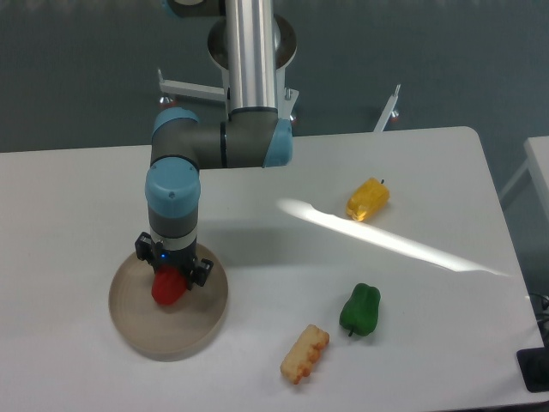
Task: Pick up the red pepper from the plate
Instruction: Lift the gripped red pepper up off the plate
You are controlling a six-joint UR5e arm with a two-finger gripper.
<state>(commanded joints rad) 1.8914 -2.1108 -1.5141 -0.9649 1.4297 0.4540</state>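
The red pepper [167, 289] lies on the round beige plate [137, 324] at the front left of the table. My gripper [171, 276] is straight above the pepper, reaching down onto its top, and the black fingers show below the arm's wrist. The pepper's lower half shows below the gripper body. I cannot tell whether the fingers are closed on the pepper or only around it. The pepper still looks to rest on the plate.
A yellow pepper [368, 199] lies at the back right. A green pepper [360, 310] lies at the front right, with a tan waffle-like toy food [304, 354] to its left. The table's right edge is near a dark object [534, 369].
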